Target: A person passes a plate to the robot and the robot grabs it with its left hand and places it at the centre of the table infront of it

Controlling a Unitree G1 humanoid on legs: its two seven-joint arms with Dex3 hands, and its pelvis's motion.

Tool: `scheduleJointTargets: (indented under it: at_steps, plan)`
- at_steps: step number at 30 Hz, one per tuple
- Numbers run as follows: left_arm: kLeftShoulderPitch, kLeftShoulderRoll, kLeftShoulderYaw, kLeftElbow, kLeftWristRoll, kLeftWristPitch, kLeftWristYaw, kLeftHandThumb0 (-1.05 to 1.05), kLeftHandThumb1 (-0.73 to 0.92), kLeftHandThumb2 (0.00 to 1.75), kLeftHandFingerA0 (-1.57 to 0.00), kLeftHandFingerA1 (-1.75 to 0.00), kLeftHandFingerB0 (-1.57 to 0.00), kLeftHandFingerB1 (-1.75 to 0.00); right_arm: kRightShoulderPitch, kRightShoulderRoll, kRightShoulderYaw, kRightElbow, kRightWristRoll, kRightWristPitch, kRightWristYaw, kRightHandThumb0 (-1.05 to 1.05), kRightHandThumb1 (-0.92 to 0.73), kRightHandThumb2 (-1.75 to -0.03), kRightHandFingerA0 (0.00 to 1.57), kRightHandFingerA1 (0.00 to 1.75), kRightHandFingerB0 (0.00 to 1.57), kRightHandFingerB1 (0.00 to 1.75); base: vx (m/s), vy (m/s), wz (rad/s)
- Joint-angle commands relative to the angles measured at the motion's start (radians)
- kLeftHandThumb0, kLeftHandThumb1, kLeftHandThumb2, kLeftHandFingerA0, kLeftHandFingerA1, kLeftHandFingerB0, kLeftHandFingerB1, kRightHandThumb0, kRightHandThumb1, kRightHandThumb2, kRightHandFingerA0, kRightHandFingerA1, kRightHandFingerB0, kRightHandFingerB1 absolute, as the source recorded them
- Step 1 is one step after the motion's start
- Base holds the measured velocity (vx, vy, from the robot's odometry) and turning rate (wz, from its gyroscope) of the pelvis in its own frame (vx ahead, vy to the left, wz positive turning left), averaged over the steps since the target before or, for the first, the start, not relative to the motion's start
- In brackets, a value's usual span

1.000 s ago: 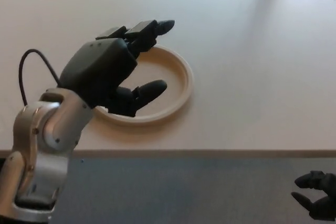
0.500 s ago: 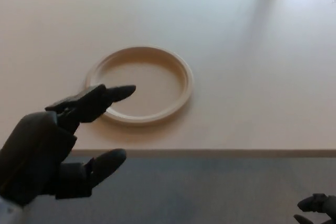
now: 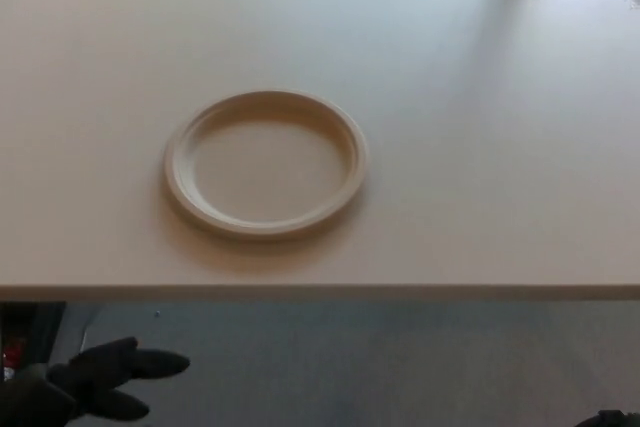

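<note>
The cream plate (image 3: 265, 163) lies flat on the pale table (image 3: 480, 147), left of centre and near the front edge, touched by nothing. Your left hand (image 3: 85, 390) hangs below the table edge, fingers spread and empty; the right hand barely shows at the lower corner, its fingers impossible to read. The plate looks light, thin and probably slick: take it by the raised rim, pinching gently.

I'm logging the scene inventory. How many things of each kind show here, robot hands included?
Plate: 1, cream, flat on the table
Table: 1
Robot hands: 2. The left hand is below the table edge with fingers apart, and the right hand is only a sliver at the corner
Total: 4
</note>
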Motion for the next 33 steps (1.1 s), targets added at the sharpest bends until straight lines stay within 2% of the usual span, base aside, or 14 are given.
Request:
scheduleJointTargets:
  at_steps: [1,7,10,12,13,17,18,20,21,24,25,30,31,33]
  plan:
    - [-0.091,0.096,-0.073,0.292,0.137,-0.081,0.092,-0.79,0.85,0.66,-0.9,-0.59,-0.57,-0.39,0.01,-0.017,0.004,0.007,-0.011,0.001,-0.01,-0.8,-0.84,-0.66,0.31,0.54,0.25,0.41,0.0,0.0,0.0]
    - [-0.217,0.144,-0.15,0.546,0.239,-0.021,0.202,-0.8,0.89,0.67,-0.67,-0.44,-0.56,-0.37,-0.001,-0.014,-0.005,0.007,-0.003,0.008,-0.007,-0.8,-0.83,-0.65,0.29,0.51,0.26,0.4,0.0,0.0,0.0]
    - [-0.292,0.163,-0.194,0.704,0.264,0.012,0.248,-0.86,0.76,1.1,-0.27,-0.49,-0.28,-0.45,-0.004,-0.014,-0.01,0.007,0.002,0.01,-0.002,-0.79,-0.82,-0.65,0.29,0.52,0.26,0.39,0.0,0.0,0.0]
    - [-0.325,0.164,-0.206,0.778,0.255,0.016,0.27,-0.86,0.76,1.1,-0.27,-0.49,-0.28,-0.45,-0.008,-0.012,-0.012,0.008,0.004,0.014,0.0,-0.79,-0.82,-0.65,0.29,0.52,0.26,0.39,0.0,0.0,0.0]
    - [-0.335,0.165,-0.21,0.803,0.253,0.01,0.275,-0.79,0.87,0.67,-0.32,-0.38,-0.32,-0.31,-0.007,-0.014,-0.012,0.007,0.003,0.01,0.0,-0.79,-0.82,-0.65,0.29,0.54,0.25,0.4,0.0,0.0,0.0]
    - [-0.408,0.161,-0.214,0.997,0.211,-0.016,0.312,-0.78,0.8,0.64,-0.21,-0.38,-0.17,-0.27,-0.01,-0.015,-0.017,0.005,0.009,0.013,0.003,-0.81,-0.82,-0.65,0.27,0.54,0.25,0.41,0.0,0.0,0.0]
    - [-0.415,0.15,-0.195,1.031,0.179,-0.006,0.312,-0.78,0.59,0.94,-0.18,-0.51,-0.07,-0.39,-0.01,-0.015,-0.014,0.004,0.005,0.013,-0.003,-0.8,-0.83,-0.65,0.27,0.55,0.25,0.42,0.0,0.0,0.0]
    - [-0.447,0.145,-0.185,1.087,0.154,-0.003,0.315,-0.77,0.58,0.91,-0.18,-0.5,-0.08,-0.39,-0.018,-0.013,-0.016,0.004,0.007,0.017,-0.007,-0.79,-0.83,-0.65,0.27,0.55,0.25,0.42,0.0,0.0,0.0]
    - [-0.458,0.144,-0.184,1.113,0.149,-0.01,0.32,-0.73,0.72,0.62,-0.25,-0.42,-0.14,-0.26,-0.019,-0.013,-0.017,0.004,0.007,0.017,-0.009,-0.8,-0.82,-0.65,0.27,0.54,0.24,0.41,0.0,0.0,0.0]
    - [-0.48,0.142,-0.191,1.185,0.151,-0.021,0.346,-0.7,0.55,0.89,-0.24,-0.54,-0.04,-0.33,-0.015,-0.012,-0.021,0.006,0.01,0.016,-0.01,-0.79,-0.82,-0.65,0.28,0.53,0.23,0.4,0.0,0.0,0.0]
    - [-0.498,0.141,-0.196,1.235,0.149,-0.015,0.35,-0.66,0.69,0.6,-0.29,-0.44,-0.09,-0.24,-0.013,-0.011,-0.025,0.006,0.012,0.013,-0.01,-0.78,-0.82,-0.64,0.3,0.53,0.22,0.4,0.0,0.0,0.0]
    - [-0.544,0.128,-0.179,1.343,0.098,-0.021,0.317,-0.68,0.66,0.59,-0.24,-0.41,-0.09,-0.25,-0.01,-0.011,-0.032,0.007,0.012,0.011,-0.014,-0.79,-0.81,-0.64,0.27,0.52,0.2,0.41,0.0,0.0,0.0]
    - [-0.554,0.125,-0.176,1.374,0.088,-0.011,0.306,-0.75,0.52,0.88,-0.18,-0.5,-0.07,-0.33,-0.01,-0.011,-0.036,0.007,0.014,0.008,-0.01,-0.78,-0.8,-0.65,0.28,0.52,0.18,0.4,0.0,0.0,0.0]
    - [-0.569,0.123,-0.173,1.409,0.078,-0.014,0.301,-0.75,0.52,0.87,-0.17,-0.5,-0.06,-0.34,-0.012,-0.012,-0.039,0.007,0.014,0.007,-0.01,-0.78,-0.8,-0.64,0.24,0.52,0.17,0.4,0.0,0.0,0.0]
